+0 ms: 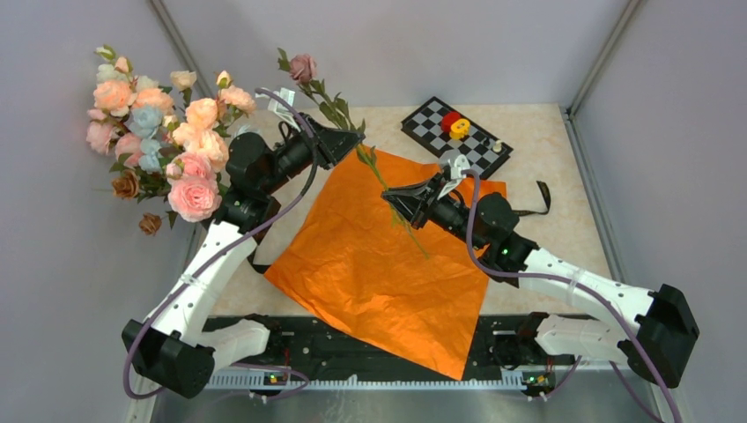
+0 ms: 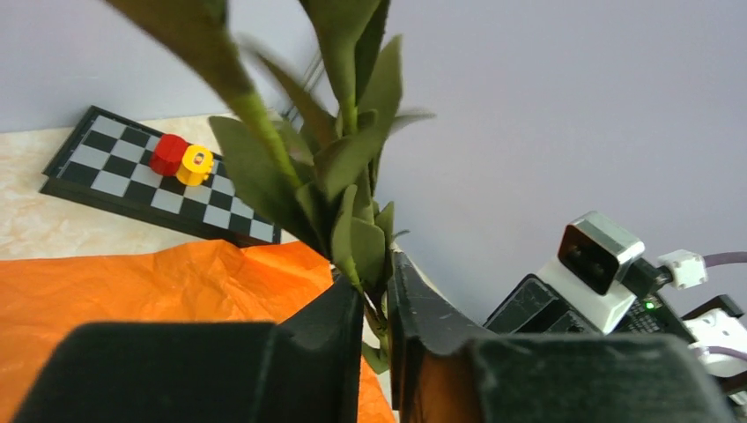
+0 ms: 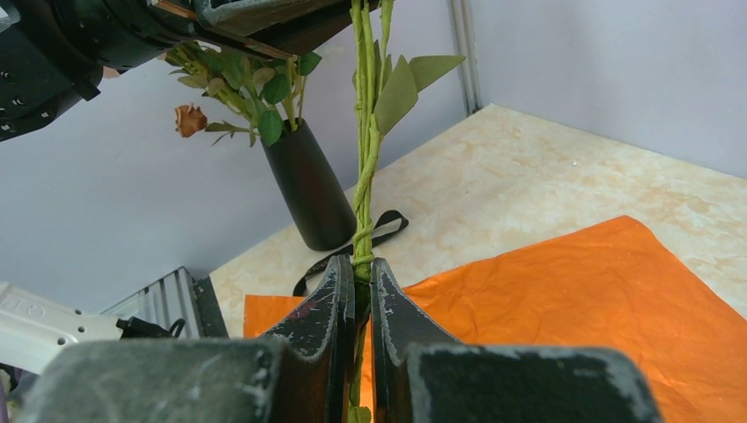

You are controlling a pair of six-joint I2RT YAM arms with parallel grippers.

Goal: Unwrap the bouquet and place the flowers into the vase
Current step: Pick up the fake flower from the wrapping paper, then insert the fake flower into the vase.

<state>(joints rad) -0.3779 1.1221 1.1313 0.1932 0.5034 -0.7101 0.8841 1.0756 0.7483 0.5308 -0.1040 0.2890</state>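
One flower stem [image 1: 388,185] with a mauve bloom [image 1: 303,67] hangs above the unwrapped orange paper [image 1: 379,273], held by both arms. My left gripper [image 1: 355,146] is shut on its leafy upper part; in the left wrist view the jaws [image 2: 377,280] pinch the thin stem below the leaves [image 2: 343,176]. My right gripper [image 1: 395,196] is shut on the stem lower down [image 3: 363,264], where the twisted green stem [image 3: 364,176] rises from the jaws. The black vase [image 3: 310,189] stands at the left, hidden in the top view under the pastel flowers [image 1: 159,132] it holds.
A chessboard [image 1: 458,132] with a red and a yellow piece [image 1: 455,125] lies at the back right. The black ribbon [image 1: 539,198] lies loose beside the paper. Grey walls close in the table on three sides.
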